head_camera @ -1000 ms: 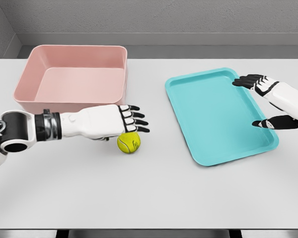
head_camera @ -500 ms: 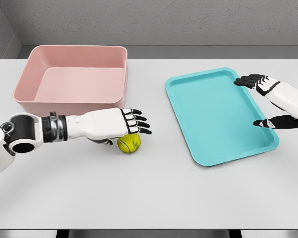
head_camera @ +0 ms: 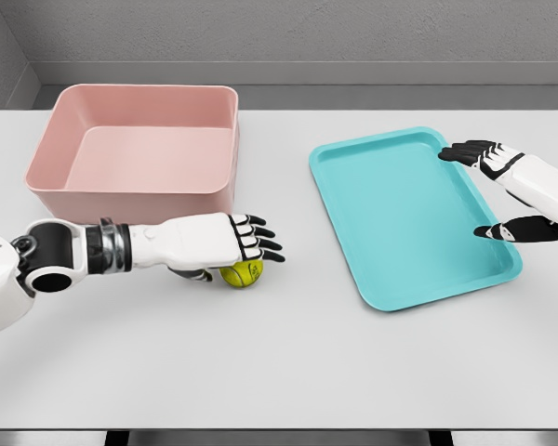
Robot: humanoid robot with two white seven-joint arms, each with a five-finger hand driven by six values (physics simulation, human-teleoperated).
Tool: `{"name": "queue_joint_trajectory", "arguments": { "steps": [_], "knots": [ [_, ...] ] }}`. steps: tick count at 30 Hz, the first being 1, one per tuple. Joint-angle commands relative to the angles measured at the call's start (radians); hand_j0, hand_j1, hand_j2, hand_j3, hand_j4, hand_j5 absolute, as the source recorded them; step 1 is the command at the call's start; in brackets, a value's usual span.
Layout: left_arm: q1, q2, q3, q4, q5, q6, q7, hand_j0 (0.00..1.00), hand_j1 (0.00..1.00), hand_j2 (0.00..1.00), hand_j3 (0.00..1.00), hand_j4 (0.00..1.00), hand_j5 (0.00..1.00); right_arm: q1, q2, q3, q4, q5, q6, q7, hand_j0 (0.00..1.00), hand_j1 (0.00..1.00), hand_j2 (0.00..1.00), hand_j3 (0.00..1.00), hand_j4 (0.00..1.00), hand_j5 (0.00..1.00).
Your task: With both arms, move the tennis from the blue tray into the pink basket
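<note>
The yellow-green tennis ball (head_camera: pixel 245 274) lies on the white table, in front of the pink basket (head_camera: pixel 135 190) and outside the blue tray (head_camera: pixel 400 218). My left hand (head_camera: pixel 231 243) is stretched over the ball from the left. Its palm covers the ball's top, its fingers are extended past it, and its thumb is low on the ball's left side. The hand is not closed around the ball. My right hand (head_camera: pixel 504 173) hovers open over the tray's right rim, holding nothing. Both the tray and the basket hold nothing.
The basket stands at the back left and the tray lies angled at the right. The white table (head_camera: pixel 288 362) ends in a front edge near the bottom of the picture, and a grey wall runs behind it.
My left hand has come down and slightly forward over the ball, hiding more of it. The ball has barely shifted. The right hand has stayed almost still.
</note>
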Motion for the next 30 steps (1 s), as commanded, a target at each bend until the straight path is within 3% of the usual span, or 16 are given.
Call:
{"name": "queue_joint_trajectory", "arguments": {
  "steps": [1, 6, 8, 11, 18, 22, 30],
  "knots": [
    [0.000, -0.001, -0.007, 0.004, 0.006, 0.001, 0.000, 1.00, 1.00, 1.00, 1.00, 1.00, 1.00, 0.000, 0.001, 0.001, 0.000, -0.008, 0.003, -0.001, 1.00, 1.00, 1.00, 1.00, 1.00, 1.00],
    [0.002, -0.001, -0.022, 0.004, 0.003, 0.001, 0.000, 0.98, 0.98, 0.98, 0.98, 0.98, 0.98, 0.000, 0.000, -0.001, 0.000, -0.008, 0.003, -0.001, 1.00, 1.00, 1.00, 1.00, 1.00, 1.00],
    [0.002, -0.001, -0.022, 0.004, -0.001, 0.001, 0.000, 0.88, 0.88, 0.88, 0.88, 0.88, 0.88, 0.000, 0.001, -0.001, 0.000, -0.008, 0.003, -0.001, 1.00, 1.00, 1.00, 1.00, 1.00, 1.00],
    [0.002, -0.001, -0.030, 0.004, -0.001, 0.001, 0.000, 0.85, 0.85, 0.85, 0.85, 0.85, 0.85, 0.000, 0.001, -0.001, 0.000, -0.008, 0.003, -0.001, 1.00, 1.00, 1.00, 1.00, 1.00, 1.00],
    [0.003, -0.001, -0.029, 0.016, 0.003, 0.001, -0.025, 0.61, 0.61, 0.61, 0.61, 0.61, 0.61, 0.000, 0.003, -0.001, 0.005, -0.008, 0.003, -0.001, 1.00, 1.00, 1.00, 1.00, 1.00, 1.00],
    [0.003, 0.001, -0.027, 0.027, 0.003, 0.001, -0.025, 0.55, 0.55, 0.55, 0.55, 0.55, 0.55, 0.000, 0.003, -0.001, 0.005, -0.008, 0.003, -0.001, 1.00, 1.00, 1.00, 1.00, 1.00, 1.00],
    [-0.006, 0.001, -0.027, 0.024, 0.006, 0.001, -0.025, 0.55, 0.55, 0.55, 0.55, 0.55, 0.55, 0.000, 0.003, -0.001, 0.005, -0.008, 0.003, -0.001, 1.00, 1.00, 1.00, 1.00, 1.00, 1.00]
  ]
}}
